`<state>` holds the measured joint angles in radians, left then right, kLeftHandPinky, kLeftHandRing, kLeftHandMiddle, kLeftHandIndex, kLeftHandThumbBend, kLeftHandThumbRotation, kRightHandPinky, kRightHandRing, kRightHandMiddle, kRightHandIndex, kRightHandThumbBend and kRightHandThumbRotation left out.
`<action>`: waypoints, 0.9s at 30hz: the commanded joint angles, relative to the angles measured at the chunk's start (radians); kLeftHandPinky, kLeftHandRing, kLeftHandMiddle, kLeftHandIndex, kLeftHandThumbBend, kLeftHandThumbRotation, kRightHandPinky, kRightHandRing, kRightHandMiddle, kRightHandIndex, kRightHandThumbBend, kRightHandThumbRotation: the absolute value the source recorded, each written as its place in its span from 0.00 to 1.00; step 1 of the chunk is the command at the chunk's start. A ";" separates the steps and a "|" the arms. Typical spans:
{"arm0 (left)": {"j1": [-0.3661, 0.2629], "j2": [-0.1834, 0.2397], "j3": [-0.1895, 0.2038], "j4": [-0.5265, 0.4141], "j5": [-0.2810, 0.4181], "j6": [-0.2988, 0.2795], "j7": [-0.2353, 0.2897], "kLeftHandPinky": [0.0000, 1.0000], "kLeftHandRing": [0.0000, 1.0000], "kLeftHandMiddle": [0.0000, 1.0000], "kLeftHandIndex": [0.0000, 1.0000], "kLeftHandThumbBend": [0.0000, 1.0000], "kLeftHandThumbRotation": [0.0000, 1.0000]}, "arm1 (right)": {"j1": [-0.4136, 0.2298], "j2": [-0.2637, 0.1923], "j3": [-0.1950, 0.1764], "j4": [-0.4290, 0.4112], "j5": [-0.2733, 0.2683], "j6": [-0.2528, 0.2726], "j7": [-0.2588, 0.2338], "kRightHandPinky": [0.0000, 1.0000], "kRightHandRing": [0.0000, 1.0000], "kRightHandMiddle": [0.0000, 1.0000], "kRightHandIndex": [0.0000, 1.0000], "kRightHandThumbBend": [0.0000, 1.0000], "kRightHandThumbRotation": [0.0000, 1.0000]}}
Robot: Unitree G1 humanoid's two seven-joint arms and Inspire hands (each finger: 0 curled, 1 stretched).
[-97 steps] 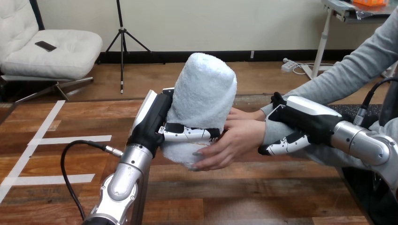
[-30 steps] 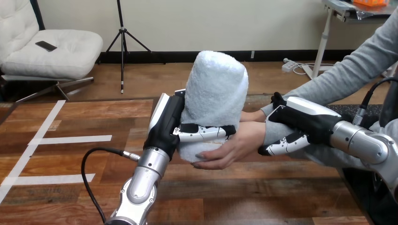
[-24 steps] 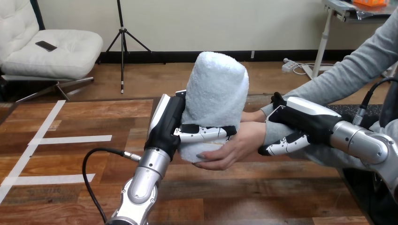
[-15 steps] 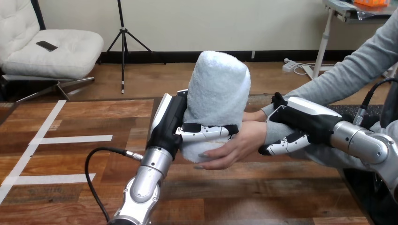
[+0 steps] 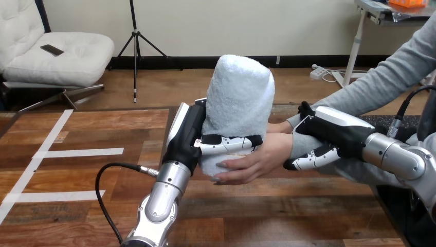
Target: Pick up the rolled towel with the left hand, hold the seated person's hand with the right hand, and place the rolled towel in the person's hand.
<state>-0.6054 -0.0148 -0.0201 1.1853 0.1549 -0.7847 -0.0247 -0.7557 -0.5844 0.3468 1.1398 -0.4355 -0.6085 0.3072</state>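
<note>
Head view: left hand [image 5: 189, 135] clamps rolled towel [image 5: 237, 98] upright against person's hand [image 5: 257, 158], 3 o'clock; right hand [image 5: 331, 133] curls round wrist [image 5: 292, 143], steadying it.

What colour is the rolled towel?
The rolled towel is plain white, faintly bluish; best in the head view.

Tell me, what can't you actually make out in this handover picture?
- Head view: the rolled towel's lower end, hidden behind the left hand's fingers and the person's hand; whether it sits on the palm is unclear.
- Head view: the right hand's palm side, hidden against the person's wrist.
- Head view: the person's arm, cut off by the right edge.
</note>
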 commanded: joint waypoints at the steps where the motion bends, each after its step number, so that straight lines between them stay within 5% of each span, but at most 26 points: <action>1: -0.093 -0.048 -0.019 -0.002 0.004 -0.008 -0.008 0.32 0.37 0.41 0.43 0.58 0.00 | -0.031 0.038 -0.028 -0.061 0.027 -0.026 -0.018 0.28 0.32 0.37 0.40 0.61 0.37; 27: -0.091 -0.053 -0.019 -0.002 -0.004 0.000 -0.015 0.31 0.36 0.41 0.43 0.60 0.00 | -0.037 0.032 -0.030 -0.056 0.025 -0.034 -0.022 0.26 0.30 0.36 0.39 0.61 0.36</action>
<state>-0.6056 -0.0234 -0.0202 1.1860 0.1459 -0.7799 -0.0282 -0.7557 -0.5851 0.3468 1.1398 -0.4356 -0.6086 0.3071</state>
